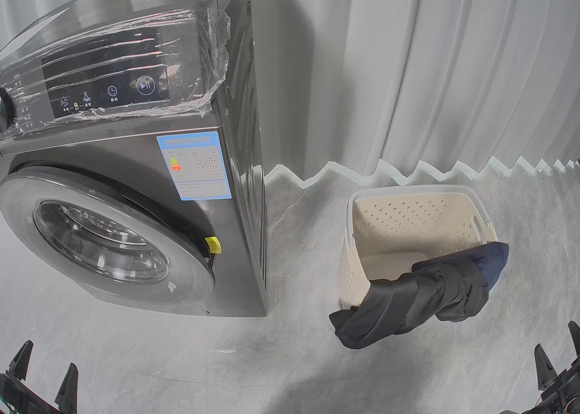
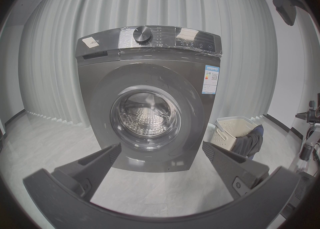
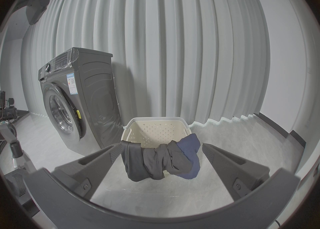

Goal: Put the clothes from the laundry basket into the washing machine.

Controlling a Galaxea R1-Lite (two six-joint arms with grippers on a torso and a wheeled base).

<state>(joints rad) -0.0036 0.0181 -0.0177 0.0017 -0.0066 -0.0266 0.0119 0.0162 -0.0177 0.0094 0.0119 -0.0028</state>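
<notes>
Grey floor [image 1: 272, 367] | left end effector [image 2: 160, 146] spread, empty, facing washing machine [image 2: 150, 69] | right end effector [image 3: 160, 146] spread, empty, facing clothes [image 3: 156, 163]

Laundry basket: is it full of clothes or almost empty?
Almost empty: the laundry basket shows bare inner walls and floor, and the clothes, dark grey and blue, hang bunched over its near rim.

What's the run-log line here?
grey front-loading washing machine: round door slightly ajar | dark grey and navy clothes: draped over rim of cream perforated plastic laundry basket | left gripper: open, empty | right gripper: open, empty
</notes>
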